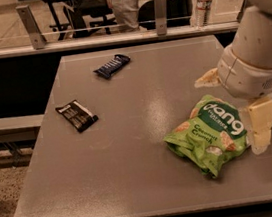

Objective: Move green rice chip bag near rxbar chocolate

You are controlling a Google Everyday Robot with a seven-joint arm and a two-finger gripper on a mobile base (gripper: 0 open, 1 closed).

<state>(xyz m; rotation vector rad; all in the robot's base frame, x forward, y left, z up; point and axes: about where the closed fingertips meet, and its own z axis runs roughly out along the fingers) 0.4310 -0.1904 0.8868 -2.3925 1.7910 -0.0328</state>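
Note:
The green rice chip bag (209, 134) lies on the right side of the grey table (135, 171), its "dang" logo facing up. The rxbar chocolate (77, 115), a flat black wrapper with white lettering, lies near the table's left edge, far from the bag. My gripper (229, 115) hangs from the arm at the right, just above the bag's right end. It is open and empty. One finger (258, 124) points down beside the bag's right edge, and the other finger (207, 77) sticks out to the left above the bag's top.
A dark blue bar wrapper (112, 66) lies toward the table's back, left of centre. A water bottle (203, 3) stands on the ledge behind the table. A railing with metal posts (30, 27) and chairs are behind it.

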